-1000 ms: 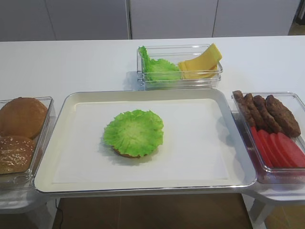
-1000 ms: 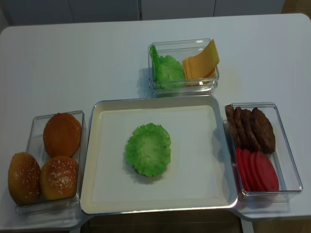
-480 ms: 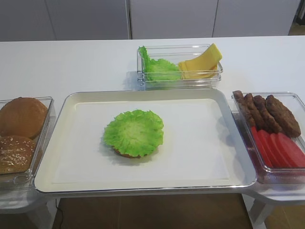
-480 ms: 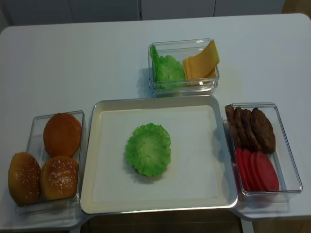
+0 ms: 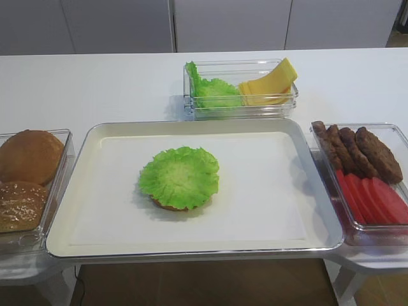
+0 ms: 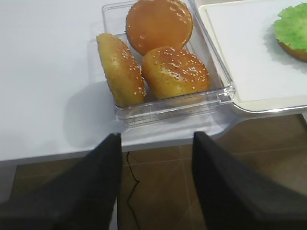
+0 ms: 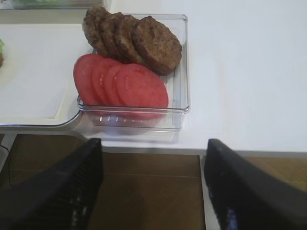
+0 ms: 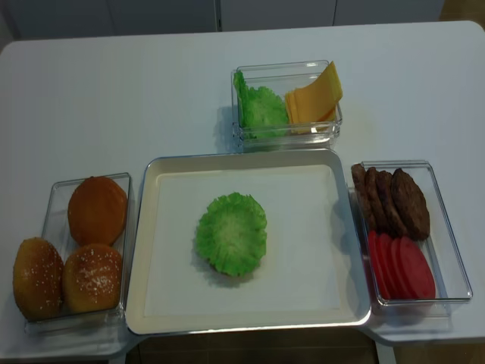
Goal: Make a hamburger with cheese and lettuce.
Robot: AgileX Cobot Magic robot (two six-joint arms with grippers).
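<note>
We have the hamburger (image 5: 171,204) started in the middle of the tray (image 5: 191,250): a bun half with only its brown rim peeking out at the lower edge, and a lettuce (image 5: 179,176) leaf draped over it. We judge the lettuce step done and the cheese (image 5: 269,84) step left; the yellow slices lean in the clear box (image 5: 242,109) at upper centre, beside spare lettuce, and nothing yellow lies on the stack.

Neither arm shows in the high views. Only the wrist views show the claws: our right gripper (image 7: 151,184) hangs spread wide and empty off the table edge, below the tomato slices (image 7: 120,86) and patties (image 7: 132,38). Our left gripper (image 6: 156,184) hangs parted and empty below the seeded buns (image 6: 158,62).
</note>
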